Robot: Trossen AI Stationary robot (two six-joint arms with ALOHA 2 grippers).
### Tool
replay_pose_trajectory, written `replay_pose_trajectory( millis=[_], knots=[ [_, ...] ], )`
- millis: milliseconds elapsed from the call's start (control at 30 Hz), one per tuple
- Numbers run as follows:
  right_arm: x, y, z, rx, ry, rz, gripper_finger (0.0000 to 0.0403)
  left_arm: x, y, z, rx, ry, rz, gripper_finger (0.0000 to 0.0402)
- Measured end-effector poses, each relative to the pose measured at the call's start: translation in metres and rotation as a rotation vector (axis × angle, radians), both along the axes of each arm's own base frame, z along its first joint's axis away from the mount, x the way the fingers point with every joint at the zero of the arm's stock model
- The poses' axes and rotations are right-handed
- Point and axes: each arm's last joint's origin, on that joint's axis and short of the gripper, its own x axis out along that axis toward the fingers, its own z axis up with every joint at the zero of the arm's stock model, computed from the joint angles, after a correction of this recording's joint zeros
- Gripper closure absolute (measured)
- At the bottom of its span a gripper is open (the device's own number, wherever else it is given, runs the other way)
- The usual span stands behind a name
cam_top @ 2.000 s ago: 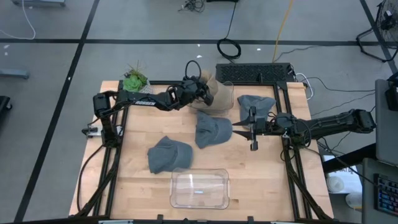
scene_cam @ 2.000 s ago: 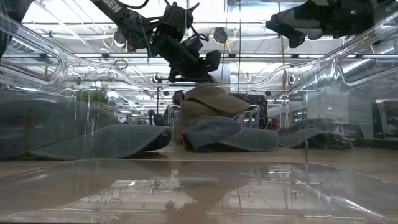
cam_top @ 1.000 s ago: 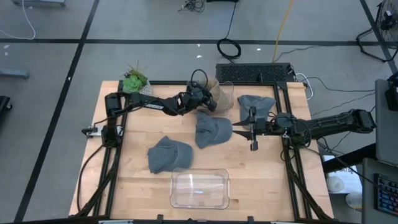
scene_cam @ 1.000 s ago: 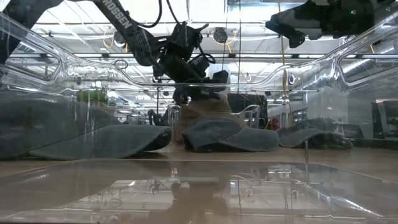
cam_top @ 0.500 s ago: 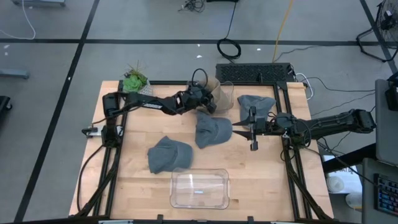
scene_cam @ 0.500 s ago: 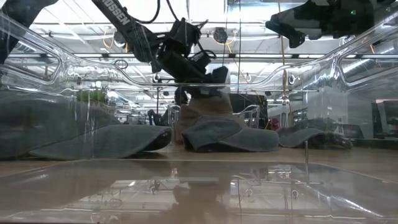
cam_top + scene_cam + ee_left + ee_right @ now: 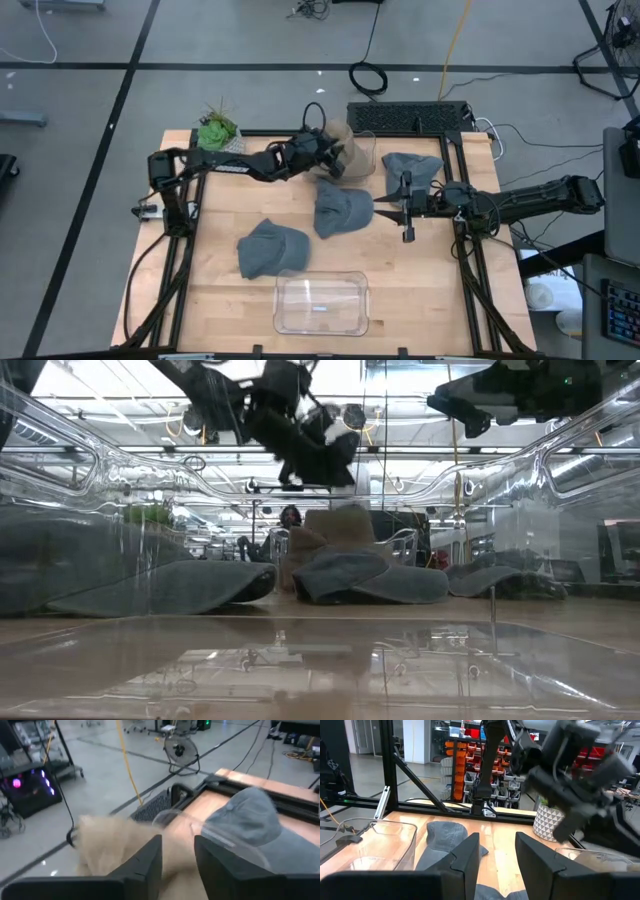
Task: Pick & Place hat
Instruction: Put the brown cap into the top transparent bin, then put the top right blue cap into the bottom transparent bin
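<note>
A tan hat [image 7: 340,138] lies at the left part of a clear bin [image 7: 364,152] by the table's far edge; whether it is wholly inside I cannot tell. My left gripper [image 7: 328,155] hangs open just above it, touching nothing; the left wrist view shows the tan hat [image 7: 112,845] below my left gripper [image 7: 177,842]. In the low view my left gripper [image 7: 318,458] is clear of the tan hat [image 7: 338,525]. Three grey hats [image 7: 340,210] [image 7: 272,248] [image 7: 410,170] lie on the table. My right gripper [image 7: 380,206] waits open at the right.
A second clear bin [image 7: 322,302] stands at the near edge. A potted plant [image 7: 217,128] sits at the far left corner. A black grid-like mat lies beyond the far edge. Bare wood shows on the table's left side.
My left gripper has opened and let go of the tan hat, moving only a little. The tan hat has stayed at the far clear bin.
</note>
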Motion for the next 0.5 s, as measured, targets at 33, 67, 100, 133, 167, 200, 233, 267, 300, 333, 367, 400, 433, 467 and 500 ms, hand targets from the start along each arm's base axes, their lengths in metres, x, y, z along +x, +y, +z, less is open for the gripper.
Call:
replay_pose_trajectory(
  millis=[33,67,100,133,167,200,233,267,300,333,367,400,433,467,500],
  knots=[
    [0.000,0.000,0.000,0.000,0.001,0.000,0.0287,-0.002,-0.002,0.006,0.012,0.002,-0.006,0.0270],
    [0.000,0.000,0.000,0.000,0.002,0.000,0.0287,-0.004,-0.003,0.010,0.019,0.010,-0.013,0.0265],
    [0.000,0.000,0.000,0.000,0.003,0.000,0.0287,-0.006,-0.005,0.013,0.024,0.018,-0.018,0.0259],
    [0.000,0.000,0.000,0.000,0.005,0.000,0.0287,-0.009,-0.007,0.017,0.024,0.028,-0.021,0.0254],
    [0.000,0.000,-0.001,0.000,0.007,0.000,0.0287,-0.011,-0.009,0.021,0.024,0.039,-0.025,0.0248],
    [0.000,0.000,-0.001,0.000,0.008,0.000,0.0287,-0.014,-0.011,0.025,0.022,0.043,-0.028,0.0243],
    [0.000,0.000,-0.001,0.000,0.008,0.000,0.0287,-0.017,-0.013,0.030,0.021,0.045,-0.031,0.0238],
    [0.000,0.000,-0.001,0.000,0.008,0.000,0.0287,-0.020,-0.016,0.035,0.021,0.046,-0.036,0.0232],
    [0.000,0.000,-0.001,0.000,0.008,0.000,0.0287,-0.024,-0.019,0.041,0.018,0.052,-0.044,0.0227],
    [0.000,0.000,-0.001,0.000,0.010,0.000,0.0287,-0.029,-0.021,0.045,0.010,0.063,-0.057,0.0223],
    [0.000,0.000,-0.001,0.000,0.013,0.000,0.0287,-0.032,-0.022,0.050,0.003,0.060,-0.083,0.0219],
    [0.000,0.000,-0.001,0.000,0.015,0.000,0.0287,-0.036,-0.024,0.055,-0.007,0.054,-0.122,0.0216],
    [0.000,0.000,-0.002,0.000,0.017,0.000,0.0287,-0.040,-0.027,0.060,-0.018,0.055,-0.173,0.0214],
    [0.000,0.000,-0.002,0.002,0.017,0.000,0.0287,-0.045,-0.028,0.064,-0.022,0.055,-0.219,0.0212],
    [0.000,0.000,-0.002,0.003,0.020,0.000,0.0287,-0.048,-0.029,0.068,-0.015,0.048,-0.262,0.0211]
  ],
)
